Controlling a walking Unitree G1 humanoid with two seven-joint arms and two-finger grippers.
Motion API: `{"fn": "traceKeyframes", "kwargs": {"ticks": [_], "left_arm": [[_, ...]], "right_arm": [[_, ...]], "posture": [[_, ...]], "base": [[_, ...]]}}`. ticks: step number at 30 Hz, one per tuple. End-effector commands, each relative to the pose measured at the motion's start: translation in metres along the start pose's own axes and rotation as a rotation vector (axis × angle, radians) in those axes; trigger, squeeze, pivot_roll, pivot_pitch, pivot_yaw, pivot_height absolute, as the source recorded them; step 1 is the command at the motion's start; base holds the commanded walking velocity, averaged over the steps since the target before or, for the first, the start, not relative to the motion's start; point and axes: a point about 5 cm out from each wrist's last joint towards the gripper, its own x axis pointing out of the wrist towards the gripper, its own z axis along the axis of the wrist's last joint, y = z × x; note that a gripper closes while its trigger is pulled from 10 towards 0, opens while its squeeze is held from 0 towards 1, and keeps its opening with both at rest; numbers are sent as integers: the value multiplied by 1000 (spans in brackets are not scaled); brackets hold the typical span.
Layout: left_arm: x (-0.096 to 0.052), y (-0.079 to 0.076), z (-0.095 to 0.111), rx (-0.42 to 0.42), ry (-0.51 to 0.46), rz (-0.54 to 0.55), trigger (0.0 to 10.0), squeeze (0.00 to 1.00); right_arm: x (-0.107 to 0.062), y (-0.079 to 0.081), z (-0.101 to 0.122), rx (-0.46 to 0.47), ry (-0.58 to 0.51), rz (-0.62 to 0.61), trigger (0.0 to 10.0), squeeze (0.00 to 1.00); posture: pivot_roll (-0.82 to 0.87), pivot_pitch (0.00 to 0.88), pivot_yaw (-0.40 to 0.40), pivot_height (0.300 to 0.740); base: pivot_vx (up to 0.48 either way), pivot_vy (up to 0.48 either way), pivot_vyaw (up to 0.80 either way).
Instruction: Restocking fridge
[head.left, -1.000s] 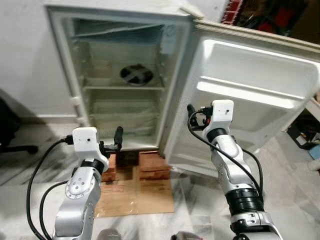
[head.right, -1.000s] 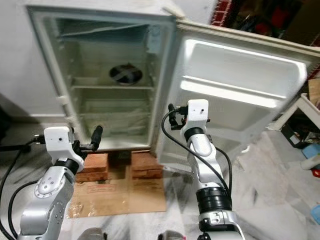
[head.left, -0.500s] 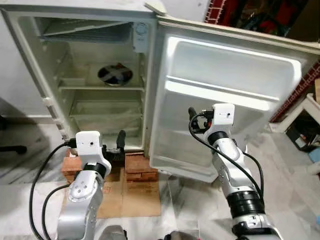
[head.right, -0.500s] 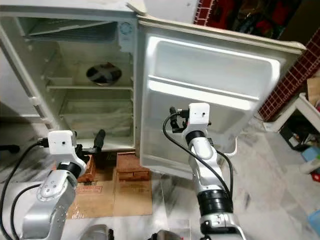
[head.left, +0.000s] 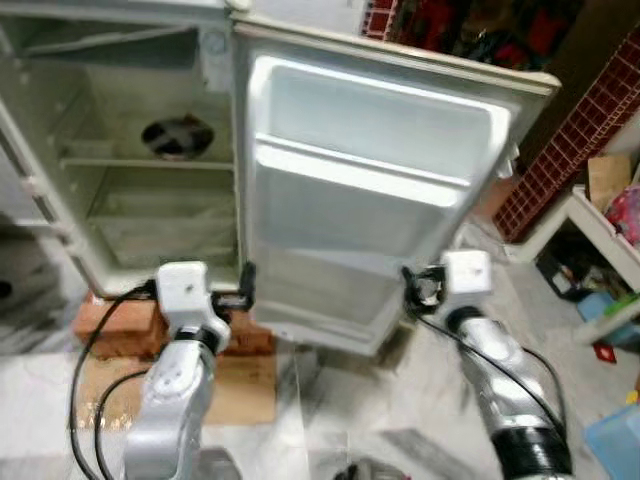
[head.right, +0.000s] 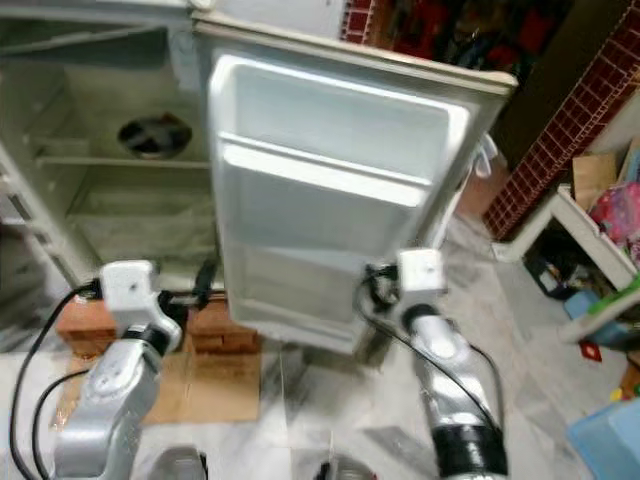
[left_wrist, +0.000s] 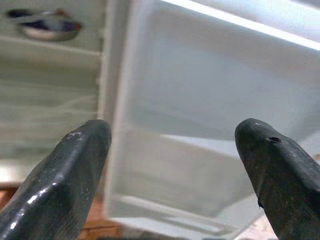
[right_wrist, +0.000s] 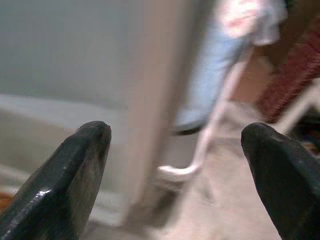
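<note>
Two silver arms reach forward over a pale marbled floor (head.left: 420, 400) toward a small white fridge (head.left: 60, 240) that stands wide open on stacks of red bricks (head.left: 110, 322). At the far left, the fridge cabinet shows its bare shelves, with a dark round bowl (head.left: 177, 135) resting on the upper one, seen from the left wrist as a shallow metal dish with dark contents. Below and in front of the cabinet, a flat sheet of brown cardboard (head.left: 240, 375) lies on the floor beside the bricks. The left gripper (head.left: 245, 287) is held just in front of the cabinet's lower edge, near the hinge side of the door, its two black fingers (left_wrist: 60, 185) spread well apart with nothing between them. Further right, the white moulded inner side of the fridge door (head.left: 370, 200) faces the camera, swung fully open, its door shelves bare. The right gripper (head.left: 410, 285) hovers by the door's lower outer corner, its fingers (right_wrist: 65, 180) likewise spread apart and holding nothing. At the far right, a red brick wall (head.left: 580, 120) and blurred household clutter (head.left: 600, 230) line the edge of the room.
</note>
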Motion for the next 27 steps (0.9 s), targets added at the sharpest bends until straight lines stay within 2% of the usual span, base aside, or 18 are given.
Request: {"fn": "traceKeyframes", "kwargs": {"ticks": [1,6,9,14,19,21,27], "left_arm": [[-1,4,0,12,5,10,10000,0],[-1,5,1,20,7,12,10000,0],[-2,7,1,26,8,21,10000,0],[-3,8,1,28,12,25,10000,0],[-3,11,1,45,15,75,10000,0],[-2,19,1,83,15,135,10000,0],[-2,31,3,125,-18,224,10000,0]], "right_arm": [[6,7,10,14,-29,16,10000,0],[17,8,25,21,-59,11,10000,0],[29,9,38,38,-89,6,10000,0],[39,10,50,50,-113,6,10000,0],[45,11,57,43,-128,17,10000,0],[49,14,63,13,-159,34,10000,0],[47,21,58,40,-166,38,10000,0]], "posture": [[94,51,-101,740],[105,52,-97,740],[110,55,-96,740],[119,60,-95,740],[127,60,-97,740],[133,58,-101,740],[127,41,-102,740]], "base": [[0,-458,0],[0,-452,0],[337,-335,0],[354,-316,0],[58,-49,0],[0,0,800],[0,0,800]]}}
